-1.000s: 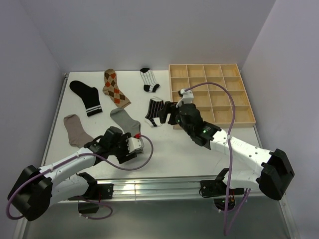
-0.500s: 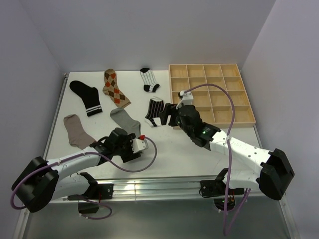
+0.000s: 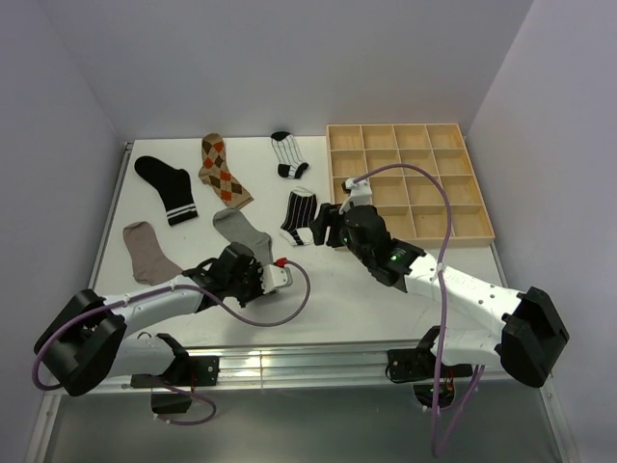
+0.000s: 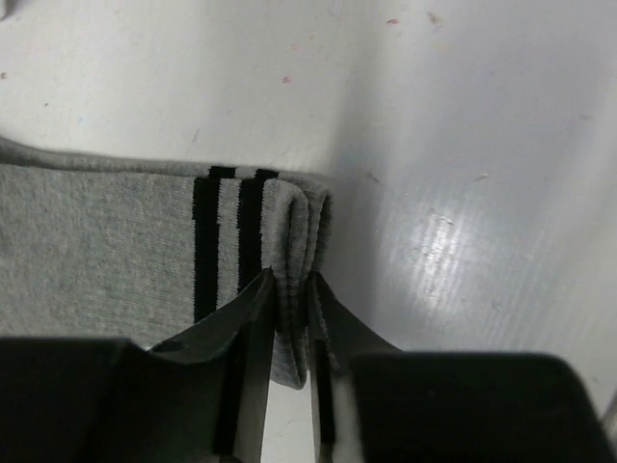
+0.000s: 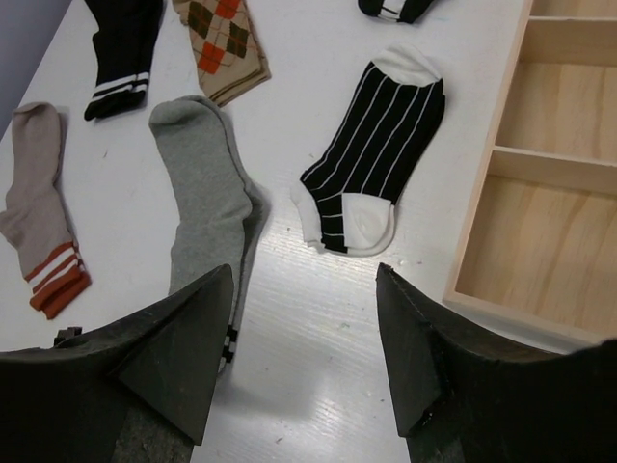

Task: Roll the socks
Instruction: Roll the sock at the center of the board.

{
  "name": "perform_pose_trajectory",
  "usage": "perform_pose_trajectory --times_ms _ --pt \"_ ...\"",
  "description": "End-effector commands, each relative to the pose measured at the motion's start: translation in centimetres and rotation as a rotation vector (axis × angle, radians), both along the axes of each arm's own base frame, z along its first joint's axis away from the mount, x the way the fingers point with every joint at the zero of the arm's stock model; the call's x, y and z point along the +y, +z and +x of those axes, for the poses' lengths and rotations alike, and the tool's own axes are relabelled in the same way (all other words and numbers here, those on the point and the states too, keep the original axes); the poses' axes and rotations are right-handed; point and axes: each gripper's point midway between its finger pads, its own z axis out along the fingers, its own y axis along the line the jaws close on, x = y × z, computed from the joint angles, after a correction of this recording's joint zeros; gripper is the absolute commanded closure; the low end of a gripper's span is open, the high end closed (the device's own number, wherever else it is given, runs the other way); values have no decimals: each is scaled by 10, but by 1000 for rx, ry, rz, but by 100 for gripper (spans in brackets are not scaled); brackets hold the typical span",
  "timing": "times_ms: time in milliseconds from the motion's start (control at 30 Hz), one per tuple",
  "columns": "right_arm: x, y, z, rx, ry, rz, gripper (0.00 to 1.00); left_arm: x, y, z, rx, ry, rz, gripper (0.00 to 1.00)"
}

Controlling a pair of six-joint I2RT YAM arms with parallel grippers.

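Top view: my left gripper [image 3: 251,274] sits at the cuff of the grey sock [image 3: 237,229], which stretches toward 11 o'clock. Left wrist: jaws pinch the folded cuff narrowly. Right wrist: my right gripper [image 5: 304,278] gapes wide, with the sock at 10 o'clock.

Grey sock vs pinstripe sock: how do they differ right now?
Grey sock is longer and plain bar black cuff bands; pinstripe sock is short, black with white lines. Grey sock's folded cuff is pinched by the left gripper; pinstripe sock is untouched, ahead of the open right gripper. Both lie on the table.
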Motion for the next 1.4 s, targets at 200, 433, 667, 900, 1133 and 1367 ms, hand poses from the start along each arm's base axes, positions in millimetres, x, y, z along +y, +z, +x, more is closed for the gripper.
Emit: perform_pose_trajectory --times_ms 200,433,667,900,1133,1367 --pt "5 -8 -7 -37 73 20 36 -25 30 -32 252 -159 -101 86" --pt "11 -15 -26 -63 178 64 38 -19 51 -28 450 -216 -176 94" --pt "44 -37 -58 -49 421 75 41 -3 46 -28 671 -231 -207 98" --pt "81 -67 -78 -52 559 8 42 -2 36 -27 805 -236 -221 99" --pt "122 -96 -94 -42 705 -2 42 0 33 -22 897 -213 -224 100" --pt "138 -107 -110 -44 757 -6 37 2 26 -17 943 -181 -219 100"
